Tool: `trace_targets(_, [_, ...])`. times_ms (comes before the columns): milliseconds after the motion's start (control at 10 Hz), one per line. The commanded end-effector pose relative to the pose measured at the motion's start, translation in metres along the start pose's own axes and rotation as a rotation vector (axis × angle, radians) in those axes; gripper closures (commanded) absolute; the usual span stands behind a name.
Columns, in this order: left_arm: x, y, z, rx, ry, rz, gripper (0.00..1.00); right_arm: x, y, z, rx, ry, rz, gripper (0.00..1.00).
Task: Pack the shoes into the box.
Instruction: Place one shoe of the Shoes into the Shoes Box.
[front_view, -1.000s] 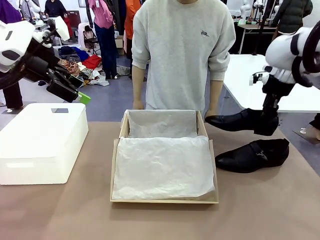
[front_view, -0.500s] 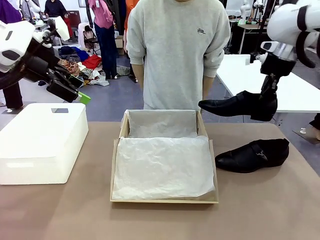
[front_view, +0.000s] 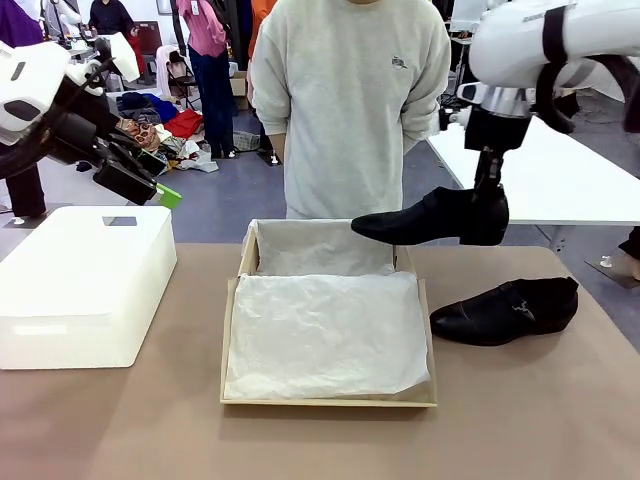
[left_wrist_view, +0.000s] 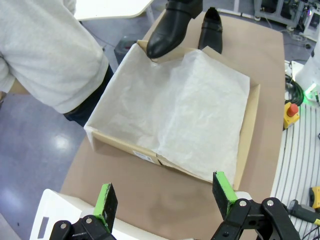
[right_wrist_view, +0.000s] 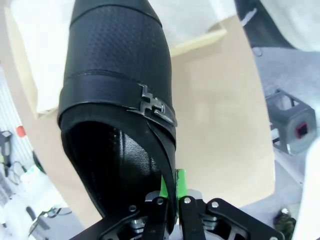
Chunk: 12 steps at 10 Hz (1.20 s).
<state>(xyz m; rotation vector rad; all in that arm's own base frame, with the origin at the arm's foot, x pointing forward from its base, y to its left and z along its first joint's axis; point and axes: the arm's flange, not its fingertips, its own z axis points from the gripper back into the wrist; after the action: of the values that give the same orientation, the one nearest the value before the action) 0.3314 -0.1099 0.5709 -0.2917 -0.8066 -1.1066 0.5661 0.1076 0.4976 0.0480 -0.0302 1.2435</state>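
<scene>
While R gripper (front_view: 487, 215) grips shoe (front_view: 415, 222), clothes (front_view: 175, 128) litter floor (front_view: 215, 200) behind brown table (front_view: 520, 430).

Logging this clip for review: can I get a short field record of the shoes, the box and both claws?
right claw: shut on the heel collar of the lifted shoe
lifted shoe: in the air, toe over the far right corner of the shoebox
second shoe: on the table, right of the shoebox
shoebox: open, lined with tissue paper, no shoe inside
left claw: open, holding nothing, raised above the white box
person: standing behind the shoebox
</scene>
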Motion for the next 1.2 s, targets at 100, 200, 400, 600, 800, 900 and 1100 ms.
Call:
trace_targets(100, [0.0,0.0,0.001,-0.007,-0.007,-0.001,0.0,0.014,0.006,0.007,-0.014,0.035,0.005,1.0])
trace_targets(200, [0.0,0.0,0.001,-0.007,-0.007,-0.001,0.0,0.004,0.004,0.007,-0.017,0.013,0.018,1.0])
trace_targets(400, [0.0,0.0,0.001,-0.007,-0.007,-0.001,0.0,0.016,0.009,-0.002,0.001,0.013,0.03,1.0])
trace_targets(600, [0.0,0.0,0.001,-0.007,-0.007,-0.001,0.0,0.016,0.009,-0.002,0.001,0.013,0.03,1.0])
trace_targets(800, [0.0,0.0,0.001,-0.007,-0.007,-0.001,0.0,0.016,0.009,-0.002,0.001,0.013,0.03,1.0])
trace_targets(900, [0.0,0.0,0.001,-0.007,-0.007,-0.001,0.0,0.016,0.009,-0.002,0.001,0.013,0.03,1.0])
trace_targets(1100, [0.0,0.0,0.001,-0.007,-0.007,-0.001,0.0,0.015,0.007,-0.007,0.008,0.016,0.028,1.0])
